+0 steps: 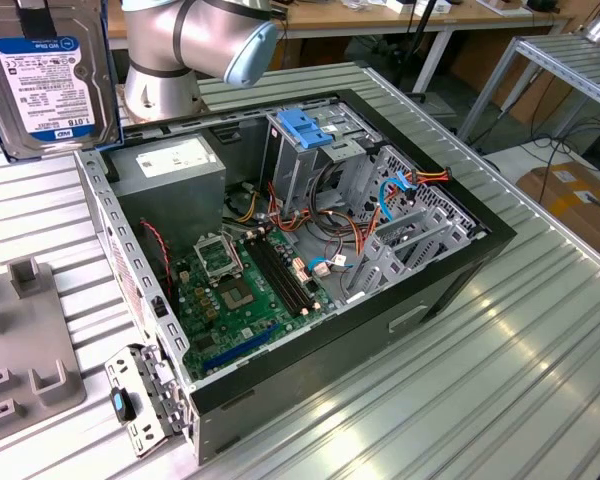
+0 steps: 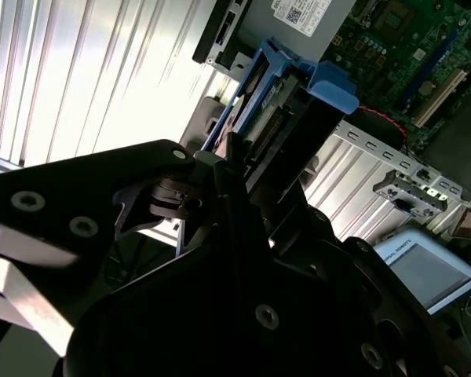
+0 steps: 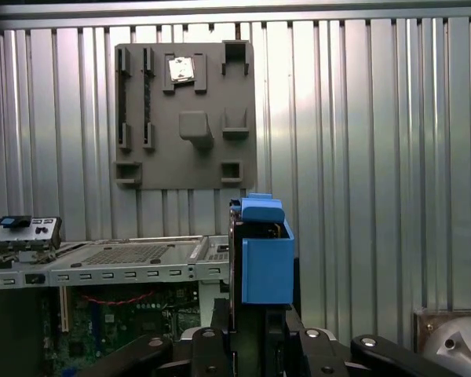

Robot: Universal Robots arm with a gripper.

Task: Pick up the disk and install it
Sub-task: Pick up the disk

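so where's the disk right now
The disk is at the exterior view's upper left, held above the table beside the open computer case; the first wrist view shows it gripped in the pincer.

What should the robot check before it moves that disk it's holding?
1. Grip on the disk: ok. The gripper holds it up in the air.
2. The blue side rails on the disk: ok, seen in both wrist views.
3. The computer case open: ok, its side is off.
4. The disk over the case: not ok. It hangs off to the exterior view's left of the case.
5. Room in the drive cage: cannot tell, its inside is hidden.
6. The cables out of the way: cannot tell. Orange and blue ones lie close beside the cage.
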